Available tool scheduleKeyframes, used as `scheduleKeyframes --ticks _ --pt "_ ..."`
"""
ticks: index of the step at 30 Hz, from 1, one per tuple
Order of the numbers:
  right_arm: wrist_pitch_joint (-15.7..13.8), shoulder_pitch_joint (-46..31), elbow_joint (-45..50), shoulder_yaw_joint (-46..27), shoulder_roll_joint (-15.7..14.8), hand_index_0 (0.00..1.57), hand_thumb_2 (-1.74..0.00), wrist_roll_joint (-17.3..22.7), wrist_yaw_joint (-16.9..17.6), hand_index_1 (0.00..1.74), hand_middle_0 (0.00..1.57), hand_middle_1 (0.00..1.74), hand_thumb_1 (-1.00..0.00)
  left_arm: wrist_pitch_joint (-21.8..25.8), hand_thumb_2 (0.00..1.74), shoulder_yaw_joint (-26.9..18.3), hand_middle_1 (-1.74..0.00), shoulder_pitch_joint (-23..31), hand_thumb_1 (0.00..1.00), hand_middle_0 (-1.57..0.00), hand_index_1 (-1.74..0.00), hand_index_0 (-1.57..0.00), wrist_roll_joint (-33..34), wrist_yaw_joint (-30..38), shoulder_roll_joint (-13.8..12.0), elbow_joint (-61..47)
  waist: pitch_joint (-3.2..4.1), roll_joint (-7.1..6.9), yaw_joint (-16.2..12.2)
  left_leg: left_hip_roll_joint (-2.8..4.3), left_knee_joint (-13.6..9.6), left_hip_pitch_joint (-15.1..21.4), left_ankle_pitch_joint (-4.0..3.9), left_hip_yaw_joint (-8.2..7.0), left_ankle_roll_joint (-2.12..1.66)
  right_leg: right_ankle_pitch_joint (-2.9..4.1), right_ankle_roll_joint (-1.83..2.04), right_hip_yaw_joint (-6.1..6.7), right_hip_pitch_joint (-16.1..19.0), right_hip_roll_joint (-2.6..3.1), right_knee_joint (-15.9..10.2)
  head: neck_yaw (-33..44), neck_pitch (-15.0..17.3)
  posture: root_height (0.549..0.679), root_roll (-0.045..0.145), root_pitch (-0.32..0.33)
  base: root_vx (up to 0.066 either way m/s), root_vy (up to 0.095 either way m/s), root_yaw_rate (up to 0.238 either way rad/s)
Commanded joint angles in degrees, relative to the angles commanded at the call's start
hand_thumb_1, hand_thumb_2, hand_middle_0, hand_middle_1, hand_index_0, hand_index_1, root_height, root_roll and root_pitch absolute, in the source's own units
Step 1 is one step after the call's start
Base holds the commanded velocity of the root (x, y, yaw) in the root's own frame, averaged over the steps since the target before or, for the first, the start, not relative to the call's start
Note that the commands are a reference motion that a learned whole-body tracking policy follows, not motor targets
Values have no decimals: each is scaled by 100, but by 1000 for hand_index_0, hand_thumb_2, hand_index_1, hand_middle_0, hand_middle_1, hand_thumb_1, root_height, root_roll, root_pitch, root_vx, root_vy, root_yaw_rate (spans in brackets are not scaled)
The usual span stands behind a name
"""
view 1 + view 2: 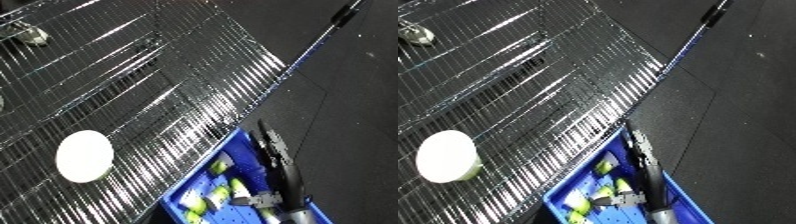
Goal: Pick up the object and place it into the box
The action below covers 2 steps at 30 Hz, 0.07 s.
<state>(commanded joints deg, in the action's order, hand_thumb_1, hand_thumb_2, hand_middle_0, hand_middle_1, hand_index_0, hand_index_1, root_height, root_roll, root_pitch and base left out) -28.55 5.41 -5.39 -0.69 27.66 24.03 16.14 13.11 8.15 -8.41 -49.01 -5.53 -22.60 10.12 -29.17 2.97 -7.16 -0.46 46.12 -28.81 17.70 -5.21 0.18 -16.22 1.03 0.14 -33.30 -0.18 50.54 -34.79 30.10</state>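
Observation:
A white round object (84, 156) lies on the wire rack shelf (151, 75), at the lower left of the view. To its right, beside the shelf's edge, stands a blue bin (200, 168) holding several yellow-green pieces (216, 194). My right hand (282, 170) reaches over the bin's right side with its black fingers stretched out straight and nothing in them. It is well apart from the white object. My left hand does not show in either view.
The chrome wire shelf fills the left and middle of the view, with a shoe at its top left. A thin blue-and-black pole (322, 37) runs along the shelf's right edge. Dark floor (355, 110) lies to the right.

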Motion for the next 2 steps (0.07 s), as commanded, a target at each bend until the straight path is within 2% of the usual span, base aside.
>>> scheduleKeyframes --ticks 2 --pt "90 68 66 46 -33 0 0 -8 -84 0 0 0 0 -53 1740 -37 -1740 7 1000 -1570 -1740 -1570 30 -17 -20 8 11 -40 74 -4 34 -31 7 44 8 -9 -1 -48 16 -22 25 149 129 626 89 43 44 -66 112"
